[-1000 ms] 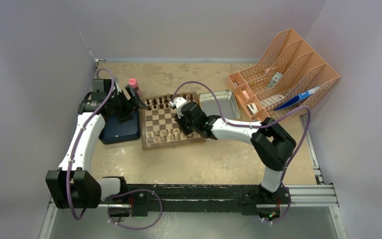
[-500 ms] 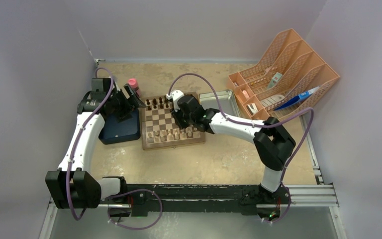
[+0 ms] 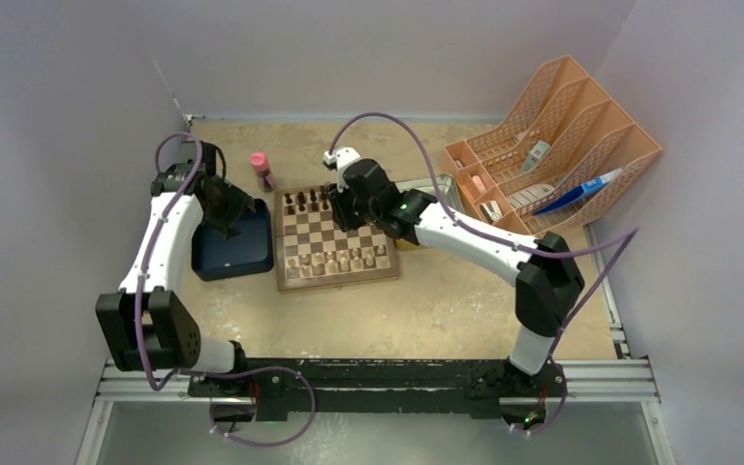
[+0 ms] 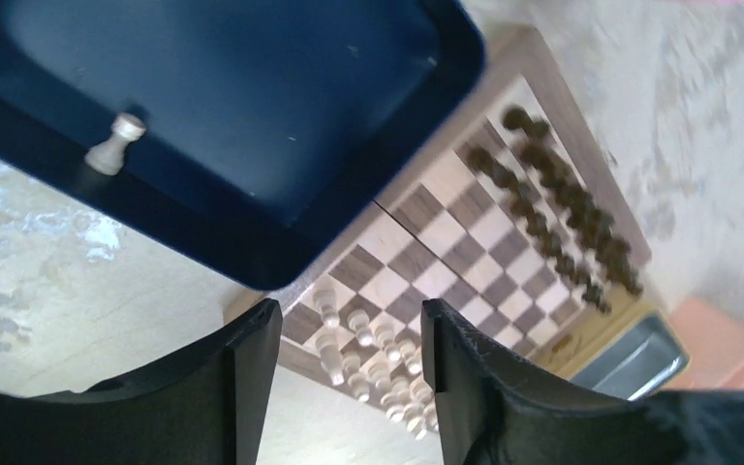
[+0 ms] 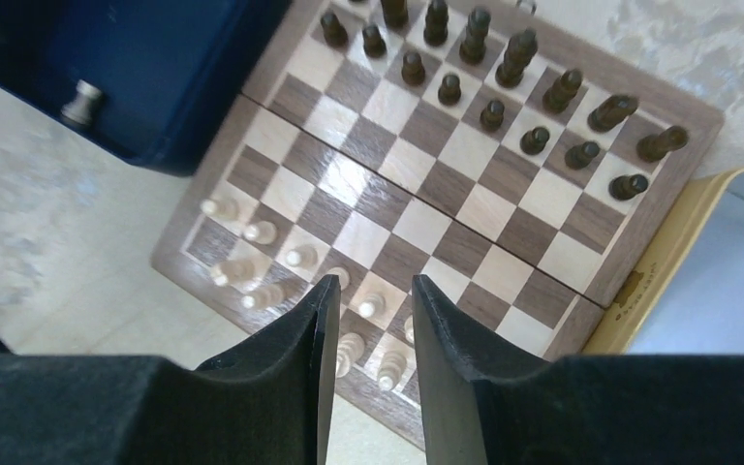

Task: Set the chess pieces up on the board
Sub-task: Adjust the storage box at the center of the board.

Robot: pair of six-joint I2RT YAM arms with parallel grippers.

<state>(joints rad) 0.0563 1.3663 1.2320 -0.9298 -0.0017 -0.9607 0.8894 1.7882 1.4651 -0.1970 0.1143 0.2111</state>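
1. The square wooden chessboard with brown and tan checks [image 3: 333, 235] lies in the middle of the sandy-coloured table [image 3: 426, 310], between the two arms.
2. The dark brown turned wooden pieces [image 3: 306, 201] stand in two rows along the far edge of this board. The pale tan turned wooden pieces [image 3: 337, 262] stand along its near edge, and their rows are not quite straight.
3. One more pale tan rook-shaped piece [image 4: 116, 143] lies on its side, alone in the flat dark blue tray [image 3: 235, 257], which is just beside the left side of the board.
4. The left gripper [image 4: 350, 334] hangs over the tray. Its fingers are about half open and there is nothing between them.
5. The right gripper [image 5: 372, 291] hangs above the board, toward its far side. Its fingers are a little parted and hold no piece.
6. The rectangular metal tin [image 5: 717, 291] lies just beside the right side of the board, and the right arm hides part of it.
7. A small bottle with a pink cap [image 3: 260, 167] stands near the far left corner of the board. An orange plastic file rack [image 3: 562, 126] stands at the far right of the table.
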